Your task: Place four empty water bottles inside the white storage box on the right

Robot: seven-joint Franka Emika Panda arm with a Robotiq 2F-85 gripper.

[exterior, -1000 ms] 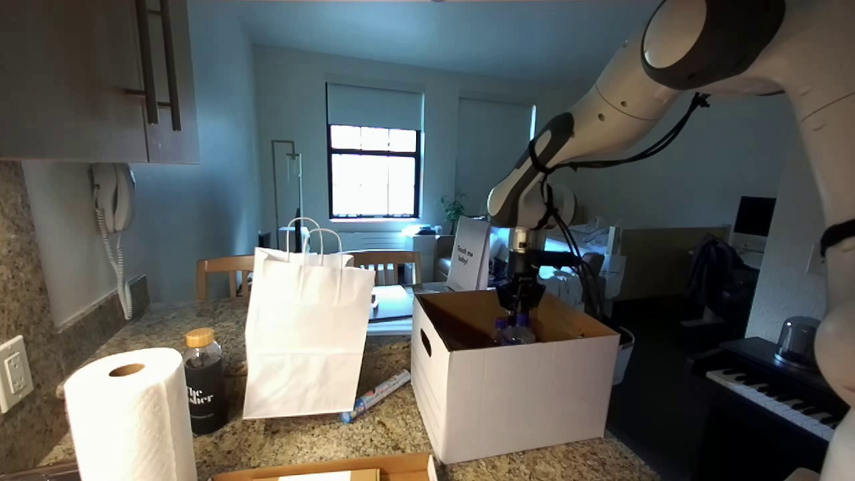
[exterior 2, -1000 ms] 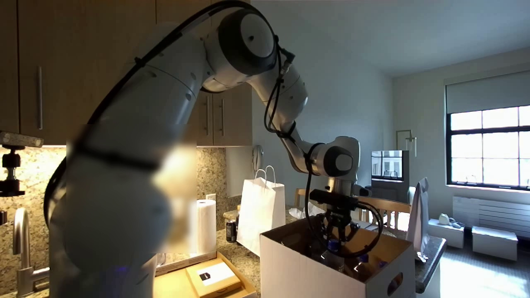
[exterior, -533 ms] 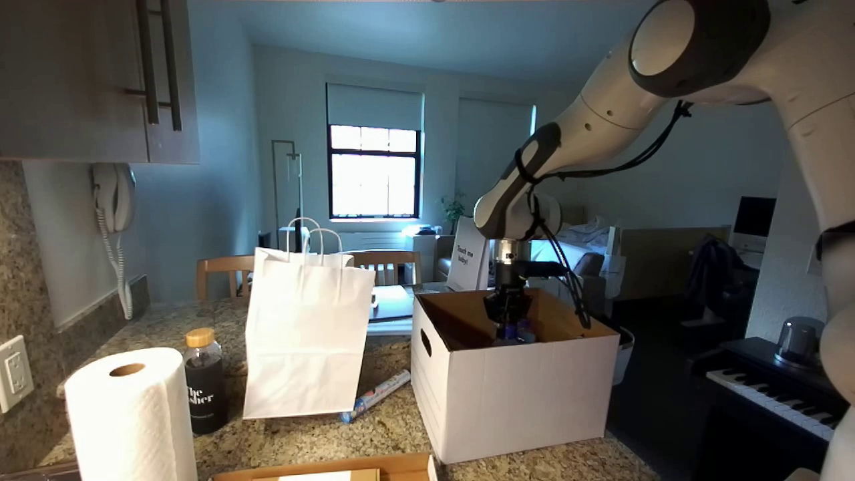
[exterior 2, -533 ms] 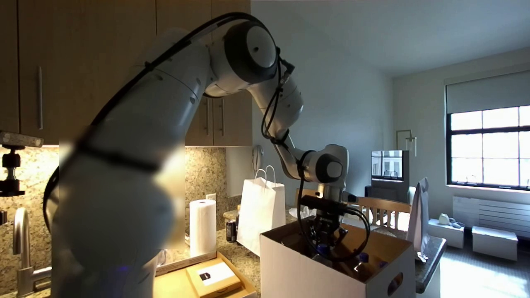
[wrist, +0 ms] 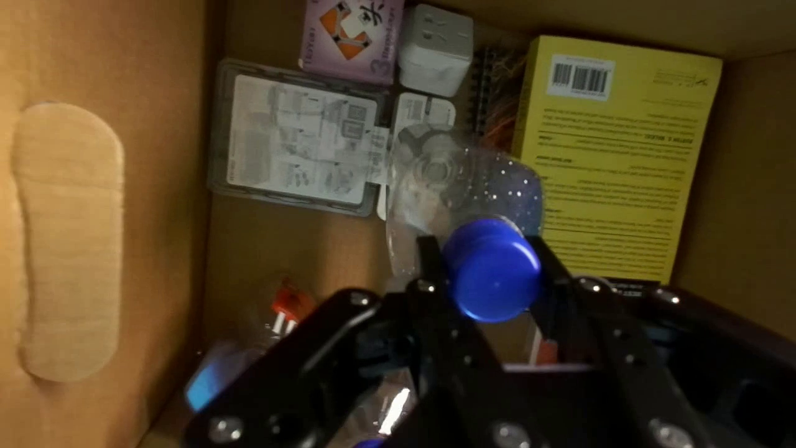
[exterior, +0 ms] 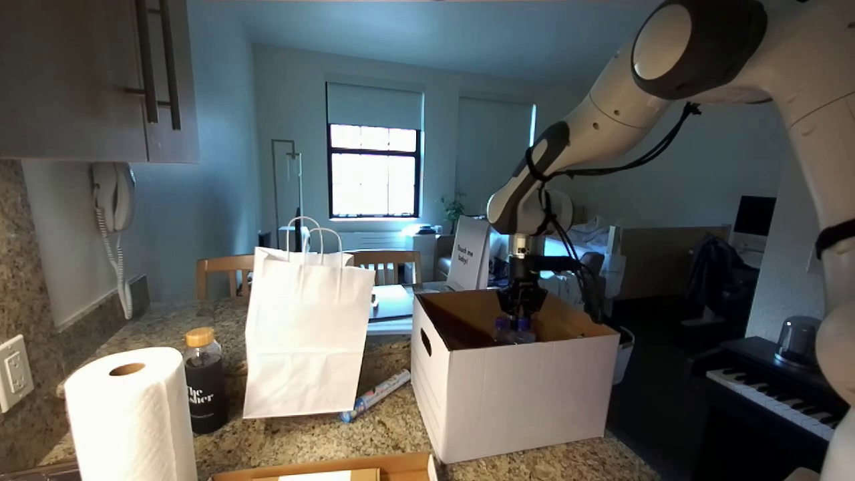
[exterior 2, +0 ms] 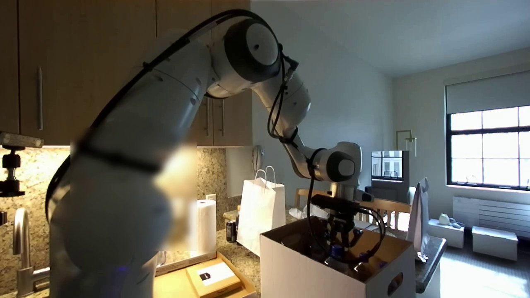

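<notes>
Watching through the wrist view, I have the claw [wrist: 485,260] pinched on the blue cap [wrist: 497,283] of a clear water bottle [wrist: 463,190], which is down inside the white storage box [exterior: 528,401]; whether its base touches anything, I can't tell. In an exterior view I see another blue-capped bottle [exterior 2: 361,269] within the same box, which stands on the tabletop [exterior: 387,437] near a white paper bag [exterior: 307,347].

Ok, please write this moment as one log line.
gripper: closed on blue screw cap; water bottle: held inside white storage box; release: not yet
</notes>
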